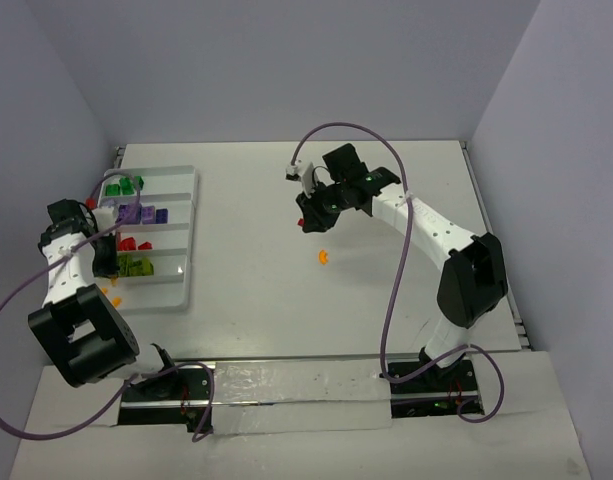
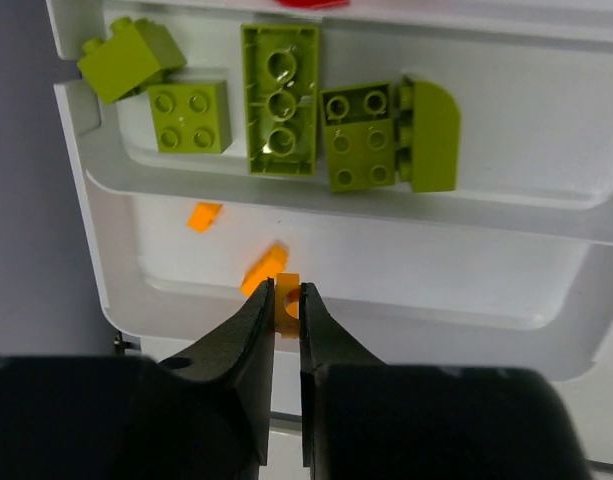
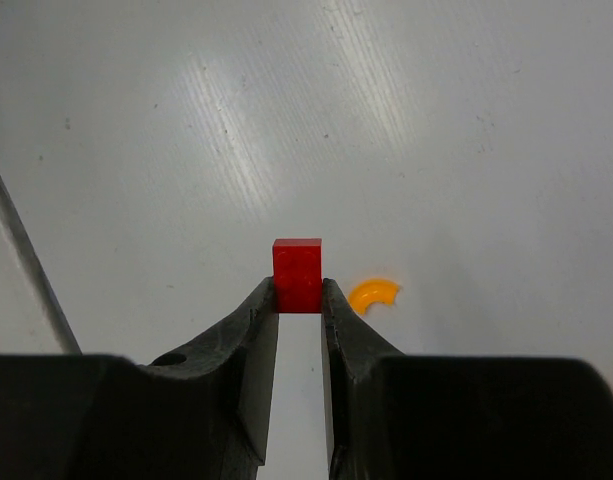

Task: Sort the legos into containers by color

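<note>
- While your left gripper (image 2: 287, 312) nips an orange brick (image 2: 285, 290), lower centre, it could twist loose.
- Your right gripper (image 3: 299, 300) barely clamps a red brick (image 3: 298, 262); jolts could drop it.

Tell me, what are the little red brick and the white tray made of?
The red brick looks like hard plastic: even colour, crisp moulded edges, slight shine. The white tray seems thin moulded plastic too, smooth and perhaps a bit see-through, with rounded ridges.

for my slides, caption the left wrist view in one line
Left tool pinching an orange lego over the tray compartment holding two more orange pieces, lime green legos alongside
</note>
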Robot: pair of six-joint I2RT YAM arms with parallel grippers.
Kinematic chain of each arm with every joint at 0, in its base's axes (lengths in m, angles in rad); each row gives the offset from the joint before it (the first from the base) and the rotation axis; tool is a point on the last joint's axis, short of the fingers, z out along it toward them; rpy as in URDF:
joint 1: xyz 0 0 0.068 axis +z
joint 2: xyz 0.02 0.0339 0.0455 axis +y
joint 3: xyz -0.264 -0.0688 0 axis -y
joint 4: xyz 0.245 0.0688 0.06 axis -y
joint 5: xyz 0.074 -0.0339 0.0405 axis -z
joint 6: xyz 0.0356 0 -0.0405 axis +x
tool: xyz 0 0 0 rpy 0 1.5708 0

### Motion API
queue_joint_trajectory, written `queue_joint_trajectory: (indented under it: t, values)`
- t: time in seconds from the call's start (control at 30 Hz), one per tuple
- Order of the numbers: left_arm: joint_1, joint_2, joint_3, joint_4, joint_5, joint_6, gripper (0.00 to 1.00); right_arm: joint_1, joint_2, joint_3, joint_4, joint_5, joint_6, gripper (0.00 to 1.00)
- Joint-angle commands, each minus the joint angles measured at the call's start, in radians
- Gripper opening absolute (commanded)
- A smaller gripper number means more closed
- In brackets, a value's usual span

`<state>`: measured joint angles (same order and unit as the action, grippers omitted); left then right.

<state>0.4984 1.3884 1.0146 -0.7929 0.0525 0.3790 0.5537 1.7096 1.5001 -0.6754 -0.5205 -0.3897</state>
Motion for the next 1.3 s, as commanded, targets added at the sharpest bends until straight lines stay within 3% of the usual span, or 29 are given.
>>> queue_joint_trajectory:
  t: [0.0, 0.17, 0.3, 0.37, 0.47, 0.57, 0.67, 0.8, 0.87, 1.0, 1.13, 1.27]
  values:
    - [0.028, 0.001, -0.03, 0.055, -0.08, 0.057, 0.0, 0.003, 0.013, 0.071, -0.036, -0.016, 0.014, 0.0]
    - [0.051, 0.015, -0.069, 0.103, -0.092, 0.078, 0.0, 0.003, 0.033, 0.101, -0.058, -0.014, 0.014, 0.0]
    - [0.056, 0.028, -0.08, 0.122, -0.09, 0.084, 0.2, 0.007, 0.041, 0.111, -0.061, -0.021, 0.016, 0.0]
    - [0.058, 0.031, -0.075, 0.129, -0.084, 0.089, 0.37, 0.009, 0.04, 0.108, -0.059, -0.024, 0.013, 0.0]
    - [0.058, 0.046, -0.043, 0.116, -0.068, 0.086, 0.47, 0.009, 0.035, 0.1, -0.053, -0.028, 0.007, 0.0]
    - [0.057, 0.066, 0.018, 0.077, -0.025, 0.076, 0.51, 0.009, 0.024, 0.084, -0.042, -0.035, -0.001, 0.0]
    - [0.057, 0.07, 0.145, -0.041, 0.161, 0.062, 0.53, 0.009, -0.006, 0.046, -0.003, -0.064, -0.007, 0.0]
    - [0.051, 0.041, 0.274, -0.228, 0.759, 0.066, 0.56, 0.011, -0.063, -0.043, 0.106, -0.107, 0.005, 0.0]
    - [0.017, 0.031, 0.268, -0.229, 1.014, 0.021, 0.58, 0.02, -0.095, -0.065, 0.135, -0.115, 0.015, 0.0]
    - [-0.132, 0.026, 0.179, -0.071, 1.188, -0.222, 0.58, 0.053, -0.097, -0.055, 0.13, -0.069, 0.014, 0.0]
    - [-0.33, -0.038, 0.004, 0.378, 1.171, -0.684, 0.59, 0.113, -0.097, -0.045, 0.135, -0.019, 0.024, 0.0]
    - [-0.455, -0.055, -0.101, 0.621, 1.162, -0.889, 0.61, 0.164, -0.091, -0.035, 0.14, 0.003, 0.06, 0.0]
